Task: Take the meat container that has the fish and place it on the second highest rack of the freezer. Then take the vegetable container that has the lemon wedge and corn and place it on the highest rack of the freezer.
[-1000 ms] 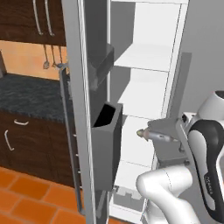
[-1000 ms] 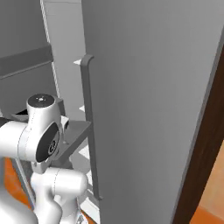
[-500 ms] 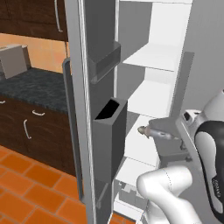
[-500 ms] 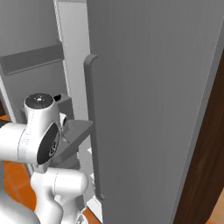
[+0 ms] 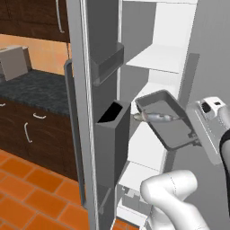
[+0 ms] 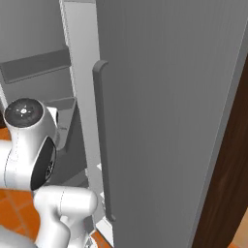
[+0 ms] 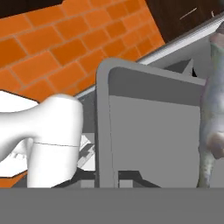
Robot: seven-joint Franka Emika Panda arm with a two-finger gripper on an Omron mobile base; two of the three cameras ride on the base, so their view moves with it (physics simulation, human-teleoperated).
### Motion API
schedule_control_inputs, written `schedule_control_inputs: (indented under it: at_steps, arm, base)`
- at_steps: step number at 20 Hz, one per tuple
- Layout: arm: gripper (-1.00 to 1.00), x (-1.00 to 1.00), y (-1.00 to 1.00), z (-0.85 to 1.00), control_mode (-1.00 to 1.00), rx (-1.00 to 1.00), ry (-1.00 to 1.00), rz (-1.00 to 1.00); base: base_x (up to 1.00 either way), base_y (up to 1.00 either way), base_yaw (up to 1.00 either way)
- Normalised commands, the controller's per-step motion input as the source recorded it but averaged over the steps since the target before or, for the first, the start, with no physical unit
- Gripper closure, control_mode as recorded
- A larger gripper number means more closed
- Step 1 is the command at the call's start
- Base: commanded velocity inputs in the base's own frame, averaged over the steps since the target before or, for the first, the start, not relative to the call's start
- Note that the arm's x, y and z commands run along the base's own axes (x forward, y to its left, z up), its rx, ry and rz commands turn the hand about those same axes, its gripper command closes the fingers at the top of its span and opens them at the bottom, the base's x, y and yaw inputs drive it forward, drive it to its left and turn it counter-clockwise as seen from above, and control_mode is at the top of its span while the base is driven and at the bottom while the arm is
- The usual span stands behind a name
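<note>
The meat container (image 5: 176, 131), a shallow grey tray, hangs tilted in front of the freezer's (image 5: 155, 58) white shelved interior, at mid height. The slim silvery fish (image 5: 155, 117) lies across the tray's upper part. My gripper (image 5: 196, 140) is shut on the tray's right rim, with the white hand just behind it. A white shelf juts out above the tray and another lies below it. In the hand view the container's (image 7: 148, 131) grey wall is close up, with the fish (image 7: 212, 109) along the right edge. The vegetable container is out of view.
The freezer's open left door carries a deep grey bin (image 5: 112, 139) and a shallower one (image 5: 108, 63) close to the tray's left. A closed grey door with a bar handle (image 6: 100, 145) stands to the right. Dark cabinets, a speckled counter (image 5: 31, 87) and orange floor tiles (image 5: 27, 179) lie left.
The base has driven, so both base views have shifted. The tray with the fish, earlier partly hidden by the hand, now shows raised before the shelves.
</note>
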Motion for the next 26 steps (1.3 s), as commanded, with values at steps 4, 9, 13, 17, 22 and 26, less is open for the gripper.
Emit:
schedule_control_inputs:
  at_steps: [4, 9, 13, 17, 22, 26]
  arm:
    - [1.00, 0.04, 0.00, 0.43, -1.00, 0.00, 0.07, 0.00]
    - [1.00, 0.25, 0.37, 0.58, -1.00, 0.00, 0.29, -0.15]
    - [1.00, 0.25, 0.29, 0.08, -1.00, 0.00, 0.20, -0.51]
    - [1.00, 0.03, 0.00, 0.00, -1.00, 0.00, 0.10, -0.62]
    - [1.00, 0.26, -0.24, -0.04, -1.00, 0.00, -0.05, -0.29]
    - [1.00, 0.64, -0.33, -0.11, -1.00, 0.02, -0.06, -0.01]
  base:
    - [0.00, 0.00, 0.00]
    - [0.00, 0.00, 0.00]
    - [0.00, 0.00, 0.00]
    - [0.00, 0.00, 0.00]
    - [0.00, 0.00, 0.00]
    - [0.00, 0.00, 0.00]
